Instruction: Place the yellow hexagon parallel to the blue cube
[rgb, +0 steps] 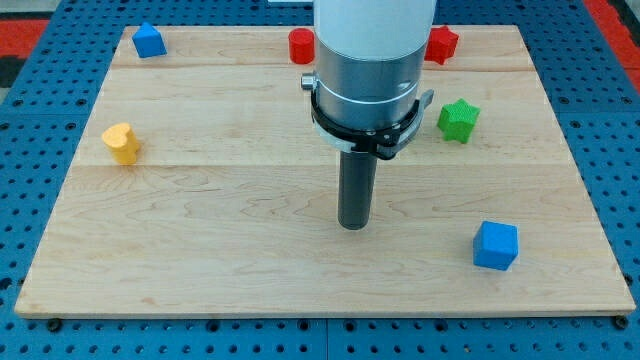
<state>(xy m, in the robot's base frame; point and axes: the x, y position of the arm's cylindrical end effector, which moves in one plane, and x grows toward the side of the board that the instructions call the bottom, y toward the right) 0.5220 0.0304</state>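
— Tip (353, 226) position and jaw state?
— Tip rests on bare board (200, 250) near centre, touching no block. It is a plain rod: no jaws to part or close, nothing held.
— Hazards, left to right?
— Yellow block (120, 143), the only yellow one I can see, sits well apart at the view's left, near the board's edge; I judge an off-centre push could spin it or run it off. Blue block (148, 40) at top left could be mistaken for the reference. Blue cube (496, 245) lies lower right; I could nudge it on arrival.
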